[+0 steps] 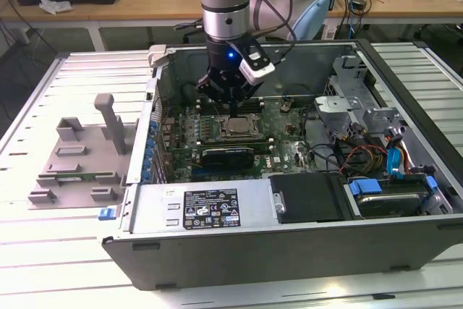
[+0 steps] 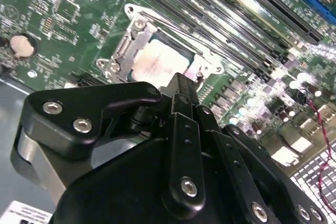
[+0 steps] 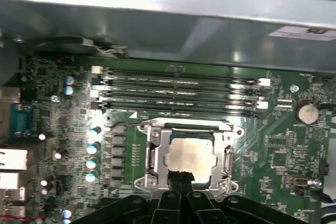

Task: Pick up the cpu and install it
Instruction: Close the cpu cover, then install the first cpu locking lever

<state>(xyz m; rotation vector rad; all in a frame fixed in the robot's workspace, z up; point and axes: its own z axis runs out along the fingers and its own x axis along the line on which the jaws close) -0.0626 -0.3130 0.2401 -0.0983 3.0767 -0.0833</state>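
Silver-topped, the cpu [image 1: 235, 127] lies flat in its socket on the green board [image 1: 283, 125] inside the open computer case [image 1: 289, 251] in the exterior view. The gripper [image 1: 230, 100] hangs just above it.

In the second wrist view the black fingers [image 2: 181, 108] are pressed together, gripping nothing, their tip over the cpu's [image 2: 157, 64] edge.

In the first wrist view the closed gripper [image 3: 182, 176] meets the cpu [image 3: 190, 155] inside the metal frame [image 3: 156, 153].

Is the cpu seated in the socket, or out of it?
In: the cpu lies flat inside the socket frame in both wrist views, with the shut gripper near its edge.
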